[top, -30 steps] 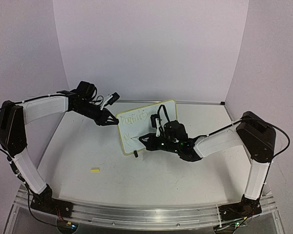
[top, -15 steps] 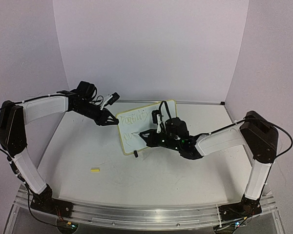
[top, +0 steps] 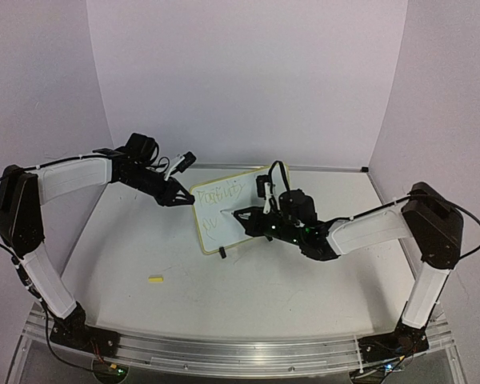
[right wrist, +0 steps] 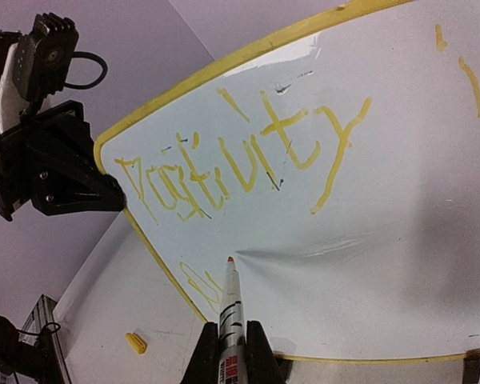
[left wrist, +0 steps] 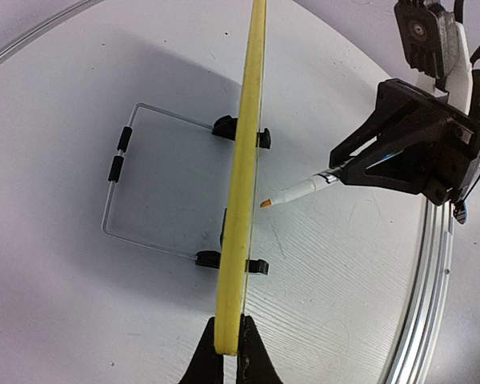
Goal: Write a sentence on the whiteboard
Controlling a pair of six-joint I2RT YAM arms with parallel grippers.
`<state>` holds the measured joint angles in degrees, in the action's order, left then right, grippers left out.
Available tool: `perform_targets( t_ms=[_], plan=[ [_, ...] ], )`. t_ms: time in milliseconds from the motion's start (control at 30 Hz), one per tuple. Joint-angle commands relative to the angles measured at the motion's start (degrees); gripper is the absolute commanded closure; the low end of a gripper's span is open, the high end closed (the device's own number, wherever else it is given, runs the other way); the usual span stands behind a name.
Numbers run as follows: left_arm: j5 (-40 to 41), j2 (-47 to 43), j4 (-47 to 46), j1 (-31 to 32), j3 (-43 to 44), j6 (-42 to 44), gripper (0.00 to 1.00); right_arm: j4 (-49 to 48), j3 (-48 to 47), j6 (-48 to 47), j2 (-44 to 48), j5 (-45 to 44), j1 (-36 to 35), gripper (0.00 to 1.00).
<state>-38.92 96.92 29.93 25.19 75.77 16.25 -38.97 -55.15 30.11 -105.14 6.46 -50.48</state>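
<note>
Yellow-rimmed whiteboard [right wrist: 368, 224], held by the left pincer [left wrist: 230, 342], faces the marker [left wrist: 304, 190] clamped in the right pincer [right wrist: 232, 352], tip nearly touching.

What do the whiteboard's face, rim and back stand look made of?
Whiteboard face: glossy white coated sheet; light glints off it. Rim: pale yellow, smooth, probably plastic. Back stand: thin bent wire, likely metal, with black sleeves and feet.

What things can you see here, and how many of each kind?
whiteboard: 1
marker pen: 1
small yellow piece: 1
claws: 2 (left claw, right claw)
Total: 5
</note>
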Motion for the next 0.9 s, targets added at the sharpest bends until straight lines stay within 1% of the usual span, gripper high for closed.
perform_targets(
  t_ms=[0,367,867],
  plan=[
    [2.53,1.59,4.54,1.18,0.61,1.17,1.00,-2.20,0.13,0.39,-0.29,-0.26,0.10,1.00],
    [2.53,1.79,4.52,1.20,0.69,1.19,1.00,-1.64,-1.43,1.18,-3.13,0.53,0.11,1.00],
    [2.51,1.96,4.52,1.20,0.70,1.22,1.00,-0.23,1.38,2.79,-0.84,-4.71,0.52,1.00]
  ],
)
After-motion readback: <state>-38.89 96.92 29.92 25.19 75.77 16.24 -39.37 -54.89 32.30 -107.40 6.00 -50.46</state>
